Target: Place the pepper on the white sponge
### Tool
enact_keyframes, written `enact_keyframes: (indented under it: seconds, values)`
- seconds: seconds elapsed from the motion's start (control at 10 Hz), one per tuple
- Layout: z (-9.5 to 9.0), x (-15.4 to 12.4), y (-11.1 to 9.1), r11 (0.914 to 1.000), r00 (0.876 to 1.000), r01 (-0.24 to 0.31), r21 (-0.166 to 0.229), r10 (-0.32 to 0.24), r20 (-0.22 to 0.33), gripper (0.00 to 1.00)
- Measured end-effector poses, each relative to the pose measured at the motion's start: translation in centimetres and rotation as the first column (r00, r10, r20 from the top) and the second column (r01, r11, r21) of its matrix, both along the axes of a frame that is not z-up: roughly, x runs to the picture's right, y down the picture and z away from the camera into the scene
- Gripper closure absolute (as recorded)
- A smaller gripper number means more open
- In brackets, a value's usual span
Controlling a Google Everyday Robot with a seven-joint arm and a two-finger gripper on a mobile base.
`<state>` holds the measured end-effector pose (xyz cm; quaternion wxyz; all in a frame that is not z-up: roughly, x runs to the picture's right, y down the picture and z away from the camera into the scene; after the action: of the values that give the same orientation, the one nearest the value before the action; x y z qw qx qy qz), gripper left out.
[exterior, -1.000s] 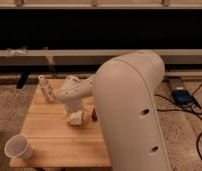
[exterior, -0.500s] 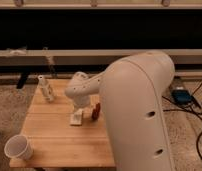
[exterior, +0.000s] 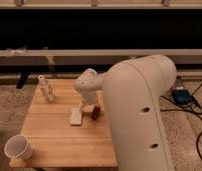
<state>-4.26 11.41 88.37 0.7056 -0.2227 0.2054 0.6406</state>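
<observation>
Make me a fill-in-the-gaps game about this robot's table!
The gripper hangs close to the dark red ____. That thing is beside the white sponge, not ____ it. A white ____ stands by the front edge of the table.
Missing words: pepper; on; cup.

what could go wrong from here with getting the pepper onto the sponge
The gripper hangs open just above the pepper, which sits close beside the white sponge: closing down could nudge the sponge or knock the pepper away. The sponge is small, so the pepper may roll off it onto the table.
</observation>
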Motion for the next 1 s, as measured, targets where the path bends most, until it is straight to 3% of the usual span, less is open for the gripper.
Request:
enact_keyframes:
  seconds: [0.2,0.6,0.7,1.0]
  values:
    - [0.4,2.0,0.1,0.9984,0.998,-0.051,-0.025,0.051,-0.022,0.2]
    - [1.5,3.9,1.2,0.9941,0.995,-0.078,-0.076,0.073,-0.064,0.2]
    - [1.7,4.1,1.5,0.9932,0.995,-0.078,-0.087,0.072,-0.071,0.25]
    - [1.7,4.7,2.3,0.9917,0.996,-0.068,-0.11,0.06,-0.072,0.53]
